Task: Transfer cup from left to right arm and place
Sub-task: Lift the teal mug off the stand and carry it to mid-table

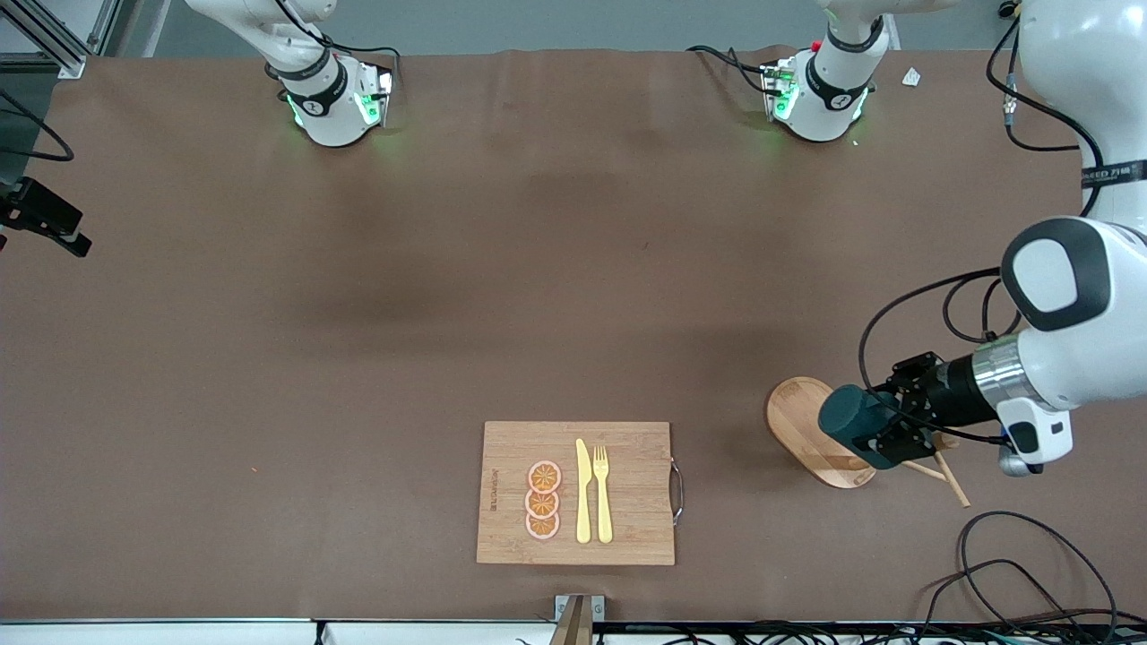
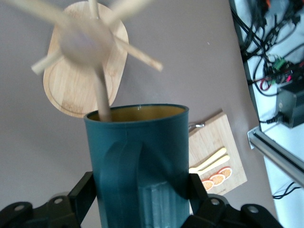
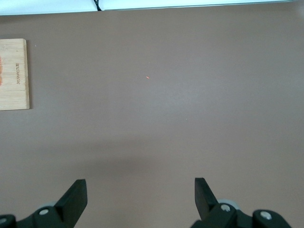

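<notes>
Left claw (image 1: 883,437), lower right of the front frame, is clamped on the cup (image 1: 849,421). The cup lies on its side, hung on a peg of the wooden stand (image 1: 811,441), its mouth pointing along the peg. Right claw (image 3: 140,199) waits with jaws wide, holding nothing, over bare counter (image 1: 358,358). Open room lies mid-counter, above the cutting board (image 1: 575,493).

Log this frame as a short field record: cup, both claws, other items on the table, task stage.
cup: teal cup, hung on a peg of the wooden stand
left claw: shut on the cup at the stand, toward the left arm's end of the table
right claw: open, empty, over bare table; arm waits
other items: cutting board with knife, fork, three orange slices
stage: cup gripped, handover not yet done
</notes>
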You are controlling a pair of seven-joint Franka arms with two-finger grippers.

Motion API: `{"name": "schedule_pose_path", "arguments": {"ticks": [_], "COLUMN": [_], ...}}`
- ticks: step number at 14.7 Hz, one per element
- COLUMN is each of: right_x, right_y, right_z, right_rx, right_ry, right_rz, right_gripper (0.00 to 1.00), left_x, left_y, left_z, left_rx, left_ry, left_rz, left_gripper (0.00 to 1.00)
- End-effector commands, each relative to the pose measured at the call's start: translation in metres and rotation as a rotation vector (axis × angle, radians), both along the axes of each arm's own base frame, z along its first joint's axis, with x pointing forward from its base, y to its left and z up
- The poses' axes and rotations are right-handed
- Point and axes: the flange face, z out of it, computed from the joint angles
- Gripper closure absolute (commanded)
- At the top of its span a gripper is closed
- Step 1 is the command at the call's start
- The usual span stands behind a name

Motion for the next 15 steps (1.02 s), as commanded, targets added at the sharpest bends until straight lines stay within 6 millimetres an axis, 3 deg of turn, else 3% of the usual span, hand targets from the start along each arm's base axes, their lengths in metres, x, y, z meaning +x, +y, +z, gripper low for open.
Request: {"name": "schedule_pose_path", "arguments": {"ticks": [1,7,9,12,15], "right_x": [-0.001,-0.001,-0.001,-0.001,-0.001], "right_y": [-0.003,-0.003,-0.003,-0.004,-0.004], "right_z": [0.0,-0.001,-0.001,-0.002,-0.002], "right_rx": [-0.011,-0.011,-0.011,-0.011,-0.011], "right_ry": [-0.001,0.001,0.002,0.004,0.002], "right_rz": [0.008,0.008,0.008,0.006,0.007], "right_gripper": [0.0,0.0,0.0,0.0,0.0], "left_x": [-0.02,-0.066,-0.085,-0.109,-0.151], "left_y": [-0.066,-0.223,-0.271,-0.319,-0.383], "left_z": [0.02,0.015,-0.001,-0.02,-0.052], "left_rx": [0.104,0.365,0.464,0.591,0.723], "left_ry": [-0.01,-0.14,-0.203,-0.291,-0.385], "left_rz": [-0.058,-0.276,-0.375,-0.453,-0.515], "left_gripper": [0.53,0.53,0.53,0.53,0.53]}}
